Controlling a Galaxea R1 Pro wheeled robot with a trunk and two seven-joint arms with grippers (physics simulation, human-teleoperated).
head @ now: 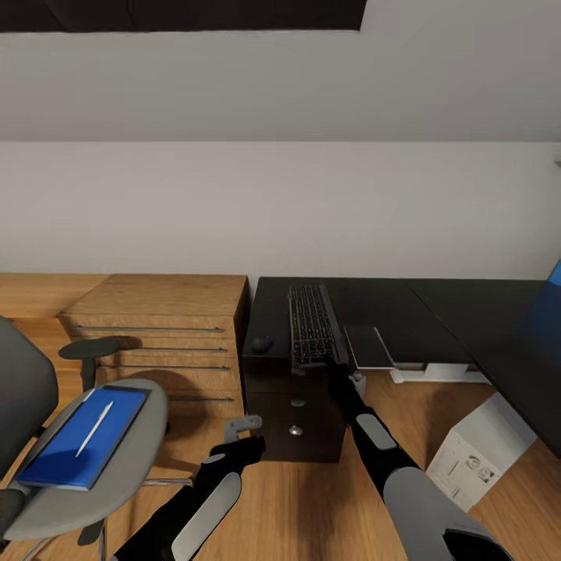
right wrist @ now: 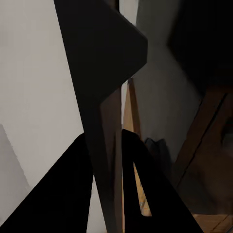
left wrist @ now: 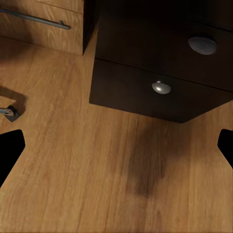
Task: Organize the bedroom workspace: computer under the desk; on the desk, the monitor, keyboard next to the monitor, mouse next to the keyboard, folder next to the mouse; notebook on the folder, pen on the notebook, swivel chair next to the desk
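The black keyboard [head: 312, 323] is held lengthwise above the left end of the black desk [head: 421, 304]. My right gripper [head: 336, 362] is shut on its near end. In the right wrist view the fingers [right wrist: 73, 194] pinch the thin dark keyboard [right wrist: 97, 58]. The mouse [head: 262, 343] sits left of the keyboard and the dark notebook [head: 368, 347] lies to its right. The blue folder [head: 70, 452] rests on the swivel chair [head: 140, 460] seat with the white pen [head: 95, 428] on it. The grey-white computer [head: 475, 456] stands on the floor. My left gripper [head: 243, 435] [left wrist: 116, 145] hangs open over the floor before the desk drawers [left wrist: 160, 87].
A low oak drawer unit [head: 156, 327] stands between the chair and the desk. A blue panel [head: 549, 312] shows at the right edge. A chair castor [left wrist: 9, 112] sits on the wood floor [left wrist: 73, 184] near the left gripper. A pale sloped wall [head: 280, 202] rises behind the desk.
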